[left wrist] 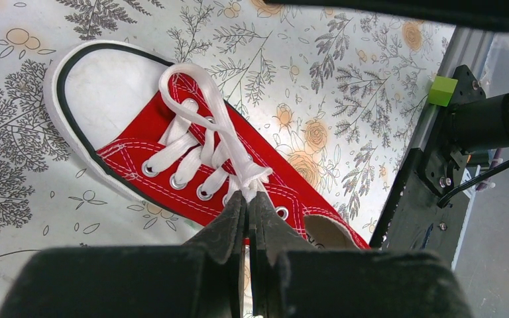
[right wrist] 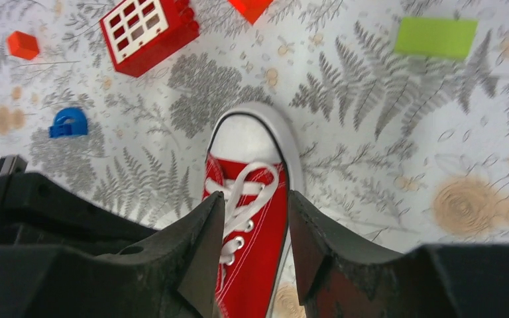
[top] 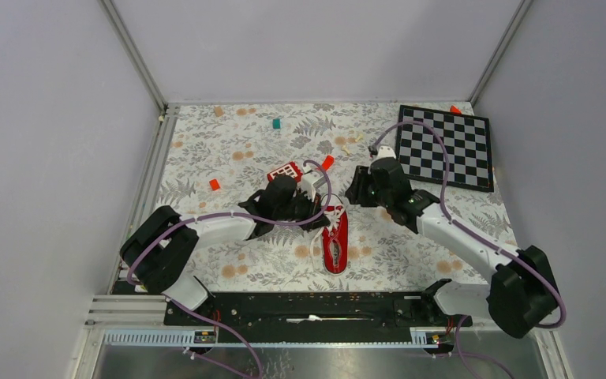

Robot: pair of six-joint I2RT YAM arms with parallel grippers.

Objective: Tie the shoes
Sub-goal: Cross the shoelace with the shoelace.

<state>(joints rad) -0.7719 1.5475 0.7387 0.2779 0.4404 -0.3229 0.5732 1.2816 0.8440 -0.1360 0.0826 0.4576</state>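
L gripper (left wrist: 247, 218) fingers pinch shut on the white lace (left wrist: 205, 112) at their tips, the sneaker (left wrist: 139, 132) just beyond. R gripper (right wrist: 255, 197) fingers are spread wide, sneaker toe showing between them. Pull the lace slowly, w/o dragging the sneaker.

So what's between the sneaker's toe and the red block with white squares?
Nothing: the right wrist view shows bare floral cloth between the sneaker and the red block. The top view has the left arm over it.
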